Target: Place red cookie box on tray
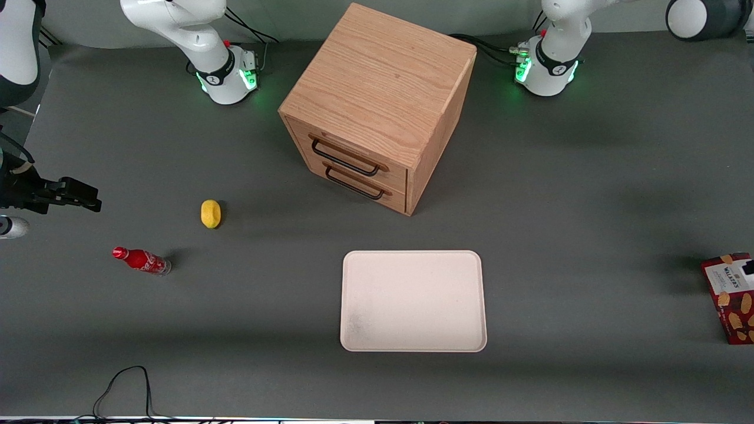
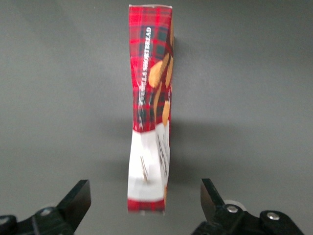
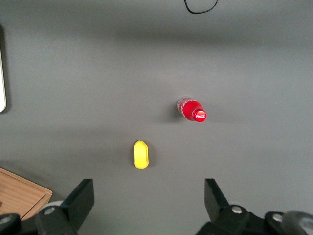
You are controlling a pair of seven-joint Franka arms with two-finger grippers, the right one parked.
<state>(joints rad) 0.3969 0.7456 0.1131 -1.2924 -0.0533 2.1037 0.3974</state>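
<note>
The red cookie box stands at the working arm's end of the table, cut off by the edge of the front view, its white label and cookie pictures showing. In the left wrist view I look down on the red cookie box edge-on, a thin red tartan strip with a white end. My gripper hangs over that white end, open. One black fingertip stands well clear on each side, and neither touches the carton. The pale cream tray lies flat mid-table, nearer the front camera than the cabinet.
A wooden two-drawer cabinet stands mid-table, farther from the front camera than the tray. A yellow lemon-shaped object and a small red cola bottle lie toward the parked arm's end. A black cable loops at the table's near edge.
</note>
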